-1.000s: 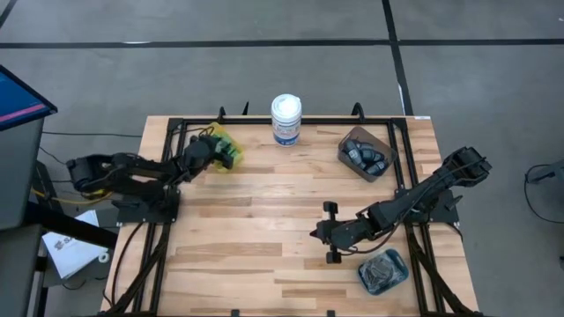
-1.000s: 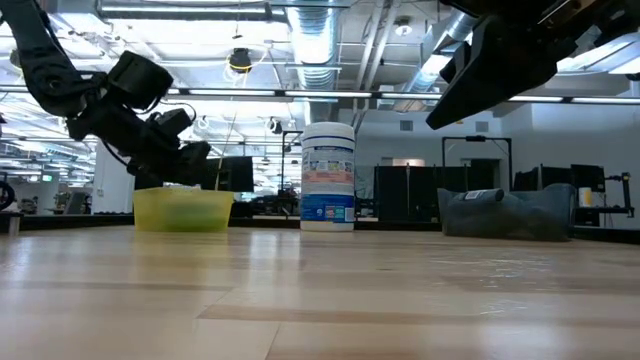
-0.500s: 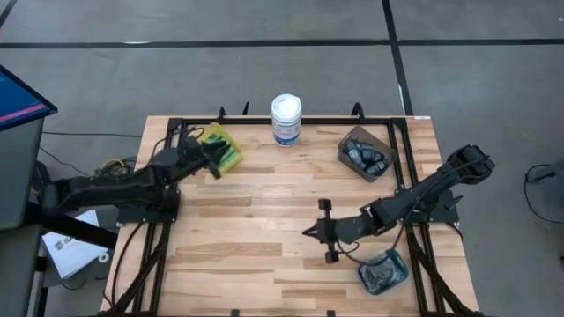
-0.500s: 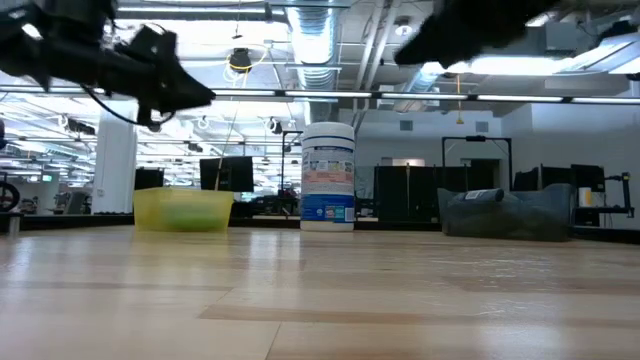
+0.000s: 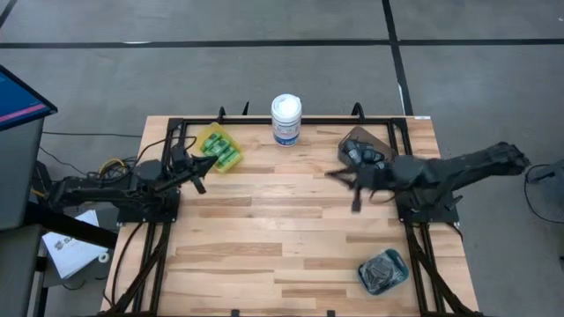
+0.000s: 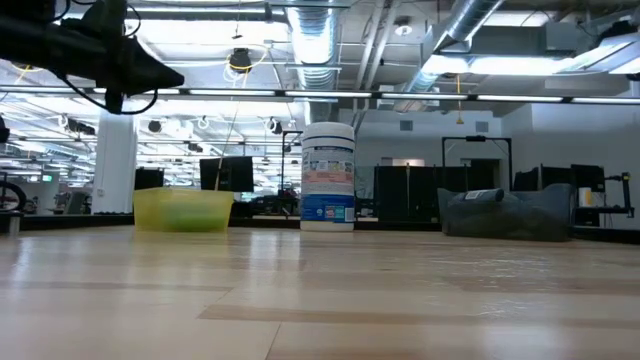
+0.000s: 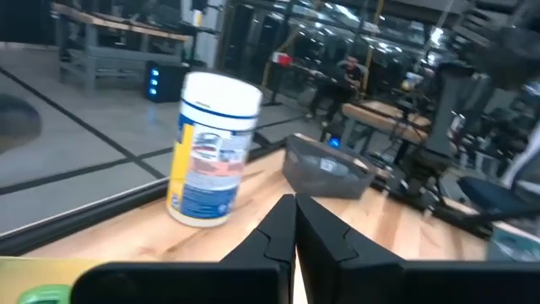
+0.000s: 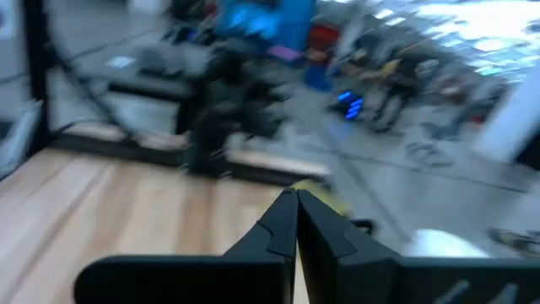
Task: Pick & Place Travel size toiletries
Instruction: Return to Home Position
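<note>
The green mini bottles (image 5: 220, 150) lie in the yellow bin (image 5: 203, 134) at the table's (image 5: 264, 229) far left corner, dark blue-grey ones (image 5: 363, 156) in the brown bin (image 5: 385, 145) far right, wrapped discs (image 5: 381, 271) in the teal bin (image 5: 401, 262) near right — sorted by kind, it seems. The left gripper (image 5: 196, 174) hangs beside the yellow bin and the right gripper (image 5: 339, 175) beside the brown, fingers together on nothing — probably parking. The white tub's (image 5: 286, 119) blue label is unreadable.
</note>
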